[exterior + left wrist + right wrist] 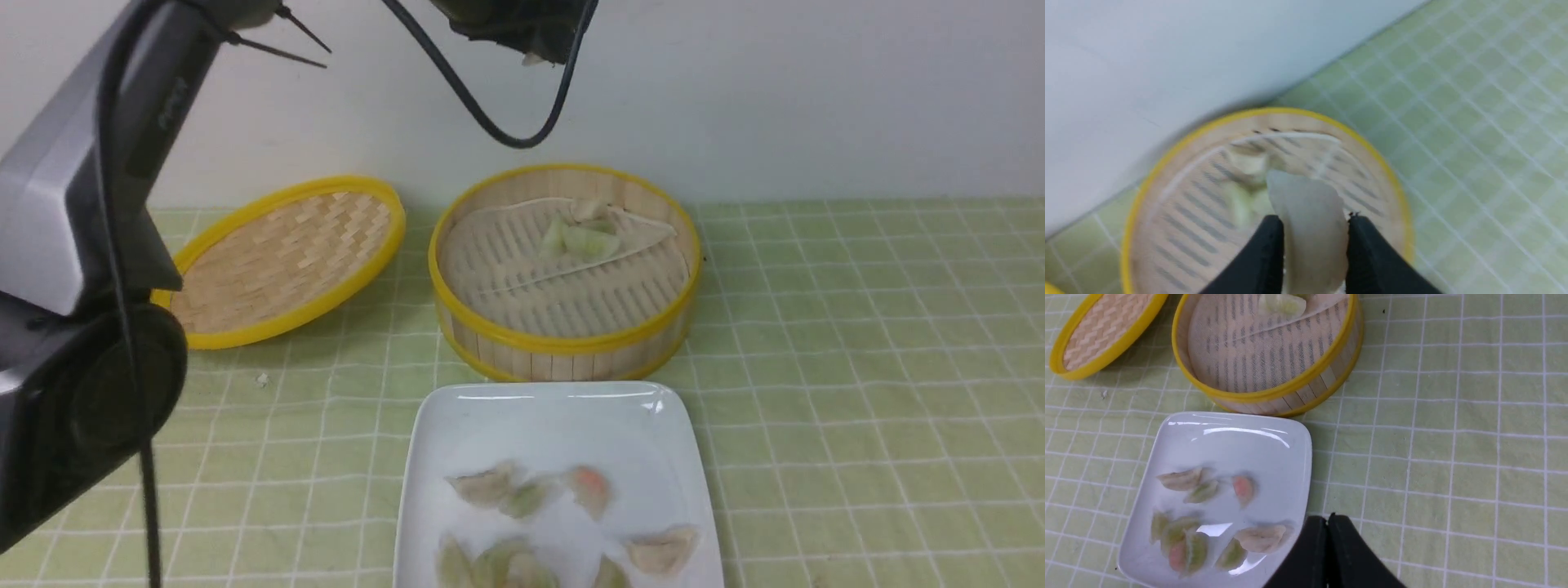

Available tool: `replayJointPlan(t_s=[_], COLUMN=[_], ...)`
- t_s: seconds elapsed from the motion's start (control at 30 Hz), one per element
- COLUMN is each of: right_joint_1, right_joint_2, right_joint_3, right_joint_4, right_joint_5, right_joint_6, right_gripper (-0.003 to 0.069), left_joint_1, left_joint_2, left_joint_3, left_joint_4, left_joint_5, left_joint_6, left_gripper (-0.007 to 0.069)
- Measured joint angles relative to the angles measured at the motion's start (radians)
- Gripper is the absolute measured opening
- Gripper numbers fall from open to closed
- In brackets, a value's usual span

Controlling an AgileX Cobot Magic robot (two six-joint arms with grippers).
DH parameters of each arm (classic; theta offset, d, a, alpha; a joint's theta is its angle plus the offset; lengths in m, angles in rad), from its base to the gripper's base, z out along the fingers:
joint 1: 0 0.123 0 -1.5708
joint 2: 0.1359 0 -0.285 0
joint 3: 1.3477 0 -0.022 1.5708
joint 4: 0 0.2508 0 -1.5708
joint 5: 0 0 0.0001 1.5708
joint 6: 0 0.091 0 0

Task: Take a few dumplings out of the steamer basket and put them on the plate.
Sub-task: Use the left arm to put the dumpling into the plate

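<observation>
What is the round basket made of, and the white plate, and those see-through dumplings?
The steamer basket looks like bamboo: pale, matte upright slats and a slatted floor, with yellow rims. The plate looks like glazed ceramic, or perhaps hard plastic: it is white and glossy, with bright reflections. The dumplings seem to be soft, slightly shiny dough, thin enough that green or pink shows through.

Bench (pixel 857 367) contents:
- Steamer basket (pixel 563 343): centre rear, near the wall.
- Lid (pixel 282 261): left of the basket, just beside it.
- Plate (pixel 539 416): directly before the basket.
- Dumplings: several on the plate (pixel 588 488); a few in the basket (pixel 589 241), rear part.
- One dumpling (pixel 1306 192): above the basket, between the left gripper (pixel 1314 218) fingers (pixel 1265 253).
</observation>
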Motion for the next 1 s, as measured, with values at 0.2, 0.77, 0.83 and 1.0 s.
replayJointPlan(t_s=[0.2,0.77,0.83,1.0], right_joint_1=[0.000,0.000,0.000,0.000], right_joint_2=[-0.007,-0.005,0.004,0.072], right_joint_3=[0.000,0.000,0.000,-0.003], right_joint_4=[0.000,0.001,0.001,0.031], right_joint_5=[0.000,0.000,0.000,0.001], right_joint_6=[-0.026,-0.089,-0.091,-0.103], right_gripper=[-0.0015,-0.0015,-0.0015,-0.0015], left_joint_1=[-0.105,-0.196,-0.196,-0.196], left_joint_2=[-0.255,-0.140,-0.132,-0.132], left_joint_3=[0.496,0.964,0.964,0.939], left_joint_4=[0.079,0.115,0.142,0.205], left_joint_5=[-0.003,-0.192,-0.205,-0.212], left_joint_6=[-0.003,0.005,-0.003,-0.068], left_gripper=[0.0173,0.0224,0.0322,0.0478])
